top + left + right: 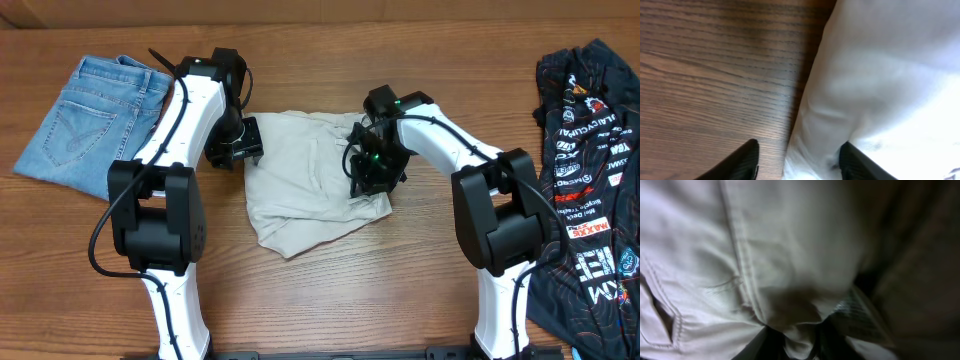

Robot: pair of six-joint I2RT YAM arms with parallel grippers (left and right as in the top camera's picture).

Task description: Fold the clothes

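beige shorts [300, 195] lie crumpled at the centre of the table [400, 50], plain, with a stitched seam running far-to-near, one loose corner pointing to the near edge and no clear long axis. left gripper [800, 165] is half open and closing astride their left edge, holding nothing. right gripper [797, 345], dim and blurred, looks pinched onto a bunched fold at their right edge.
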